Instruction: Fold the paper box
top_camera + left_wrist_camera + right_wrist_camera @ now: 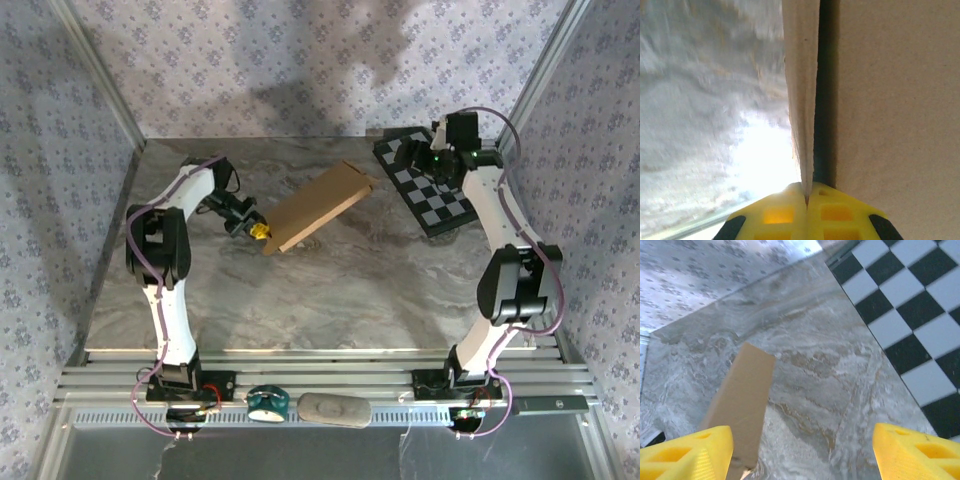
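Observation:
The paper box (318, 207) is a brown cardboard piece in the middle of the marble table, lying at a slant with its far end raised toward the back right. My left gripper (258, 231) is at its near left corner. In the left wrist view the yellow fingertips (780, 215) of the left gripper (806, 197) are pressed together on a thin cardboard flap (801, 75), with a broad panel (890, 100) to the right. My right gripper (440, 165) hovers at the back right, apart from the box. Its jaws (802, 452) stand wide open over bare table, the box (742, 400) to their left.
A black-and-grey checkerboard panel (440, 200) lies at the back right, under the right arm, and runs along the right of the right wrist view (910, 305). Patterned walls close the table on three sides. A teal object (267, 403) and a grey object (334, 409) rest on the front rail.

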Controlling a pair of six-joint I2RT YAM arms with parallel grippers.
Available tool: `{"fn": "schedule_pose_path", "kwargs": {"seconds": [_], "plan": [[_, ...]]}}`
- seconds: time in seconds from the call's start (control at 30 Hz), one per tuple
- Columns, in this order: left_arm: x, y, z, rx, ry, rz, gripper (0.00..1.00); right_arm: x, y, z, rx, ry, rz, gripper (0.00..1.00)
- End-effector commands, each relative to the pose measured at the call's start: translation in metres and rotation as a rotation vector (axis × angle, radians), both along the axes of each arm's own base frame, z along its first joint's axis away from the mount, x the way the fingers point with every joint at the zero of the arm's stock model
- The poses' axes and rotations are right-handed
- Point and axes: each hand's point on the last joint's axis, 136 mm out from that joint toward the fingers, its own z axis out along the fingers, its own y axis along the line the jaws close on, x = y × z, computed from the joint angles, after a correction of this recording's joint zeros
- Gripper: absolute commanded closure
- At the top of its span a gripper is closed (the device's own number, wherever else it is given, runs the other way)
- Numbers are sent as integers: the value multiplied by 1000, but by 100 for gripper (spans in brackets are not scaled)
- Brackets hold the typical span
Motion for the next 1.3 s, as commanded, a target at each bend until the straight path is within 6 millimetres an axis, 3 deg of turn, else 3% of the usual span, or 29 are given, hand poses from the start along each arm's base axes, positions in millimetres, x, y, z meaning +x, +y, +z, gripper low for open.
{"fn": "schedule_pose_path", "kwargs": {"seconds": [0.0, 0.07, 0.13, 0.17, 0.23, 0.33, 0.4, 0.53, 0.6, 0.7, 0.77, 0.87, 0.9, 1.0, 1.27], "plan": [[-26, -16, 27, -92, 35, 9, 100, -30, 0, -7, -78, 107, -7, 25], [-42, -20, 27, -92, 60, -11, 100, -34, -2, 0, -96, -44, 16, 24], [-57, -21, 29, -95, 84, -27, 100, -42, -9, 29, -40, -298, -5, 24], [-63, -21, 29, -95, 92, -29, 100, -50, -9, 33, -24, -403, 5, 23], [-73, -20, 31, -92, 104, -38, 100, -65, -14, 49, -79, -665, -5, 16], [-85, -22, 32, -100, 128, -41, 100, -72, -29, 42, -117, -730, -28, 9], [-91, -24, 31, -97, 145, -47, 100, -63, -44, 28, -134, -597, -86, 7], [-96, -23, 28, -62, 174, -71, 100, -56, -58, 5, 3, -150, -265, 35], [-94, -23, 27, -50, 177, -79, 100, -63, -39, -2, 194, 122, -296, 36], [-91, -23, 27, -34, 181, -92, 100, -91, 9, -22, 373, 483, -285, 26], [-91, -22, 25, -24, 184, -101, 100, -102, 31, -17, 435, 563, -259, 20], [-91, -20, 25, -12, 181, -108, 100, -114, 45, -14, 527, 679, -288, 2], [-91, -20, 24, -11, 182, -109, 100, -120, 50, -15, 553, 735, -280, 1], [-91, -19, 24, 0, 174, -122, 100, -136, 59, -24, 576, 839, -233, 1], [-86, -20, 25, 1, 155, -127, 100, -134, 76, -45, 569, 920, -191, 1]]}}
